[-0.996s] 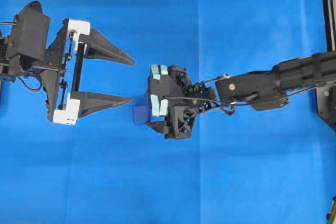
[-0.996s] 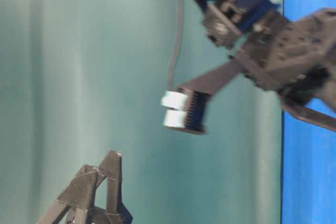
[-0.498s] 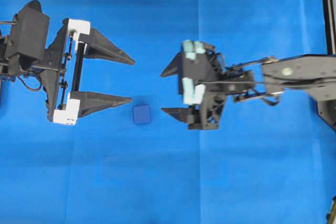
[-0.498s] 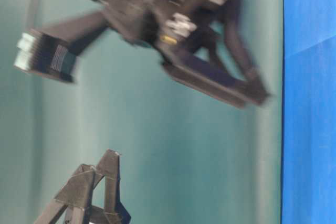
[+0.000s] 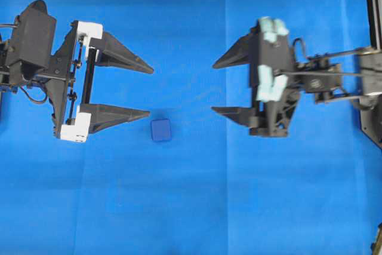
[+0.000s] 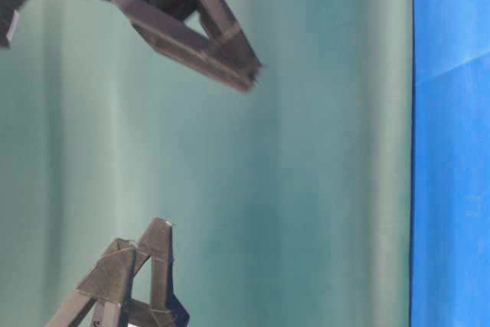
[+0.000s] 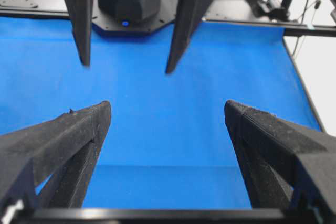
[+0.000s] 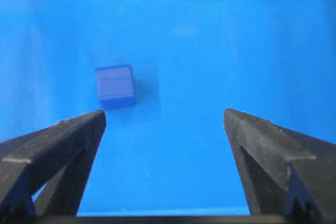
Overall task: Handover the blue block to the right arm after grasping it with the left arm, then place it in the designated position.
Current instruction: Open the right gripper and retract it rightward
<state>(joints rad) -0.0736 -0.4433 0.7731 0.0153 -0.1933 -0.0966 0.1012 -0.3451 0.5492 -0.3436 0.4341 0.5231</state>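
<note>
On the blue cloth [image 5: 197, 207], near the middle of the overhead view, the blue block [image 5: 160, 130] lay flat and free, with nothing touching it. High above the cloth, toward the left edge of that view, the lower fingertip [image 5: 142, 112] of the left arm's gripper [image 5: 149, 91] only appeared near the block, without contact. That gripper, with white blocks on its finger mounts, had its jaws spread wide and held nothing.

Across from it, well apart from the block, the right arm's gripper [image 5: 213, 86] faced the left one, tips toward the middle. Its jaws were likewise spread and empty. From the right wrist view, the block [image 8: 115, 86] sat on the cloth ahead of the two dark fingers [image 8: 58, 145], closer to the left one, clear of both. The left wrist view showed the opposing gripper [image 7: 128, 67] hanging above the cloth.
</note>
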